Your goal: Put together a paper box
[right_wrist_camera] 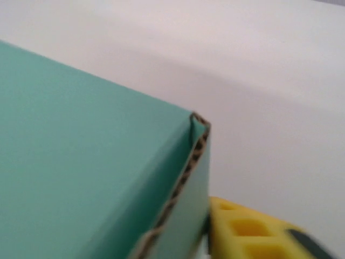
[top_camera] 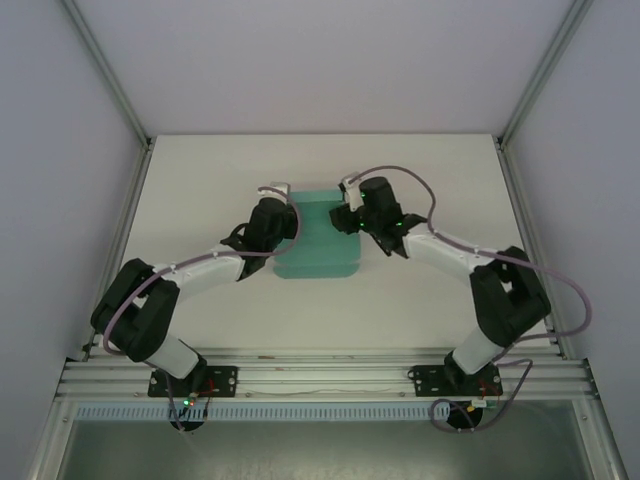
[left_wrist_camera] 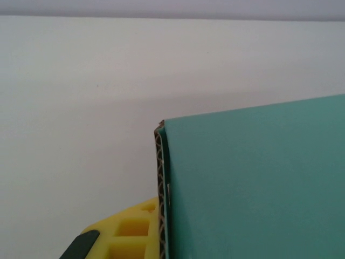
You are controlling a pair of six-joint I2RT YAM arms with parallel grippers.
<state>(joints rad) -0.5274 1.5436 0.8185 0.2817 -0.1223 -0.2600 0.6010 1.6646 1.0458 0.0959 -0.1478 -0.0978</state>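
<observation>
Centrally on the white counter sits the teal paper box, with one arm at each side. The left gripper is at the box's left edge, and the right gripper is at its right edge. Each wrist camera shows one yellow finger just beside a raw corrugated edge at a box corner. Whether either pair of jaws is clenched on the card cannot be told.
</observation>
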